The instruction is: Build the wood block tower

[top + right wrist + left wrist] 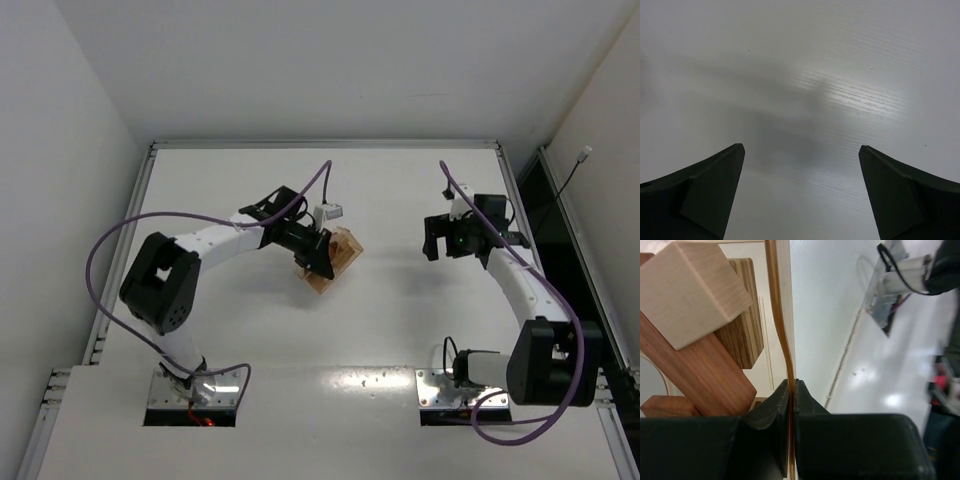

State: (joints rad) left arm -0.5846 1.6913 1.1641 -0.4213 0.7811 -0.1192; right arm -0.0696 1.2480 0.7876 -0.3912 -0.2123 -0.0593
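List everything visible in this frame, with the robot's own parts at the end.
Wooden box: one, light wood, tilted, left of table centre.
Wooden blocks: at least four showing, light tan, striped brown and reddish-brown, piled inside the box.
Table: one, white, under both arms.
Purple cables: two, one along each arm.
Left gripper: one, black, shut on a thin wall of the wooden box.
Right gripper: one, black, open above bare table, holding nothing.
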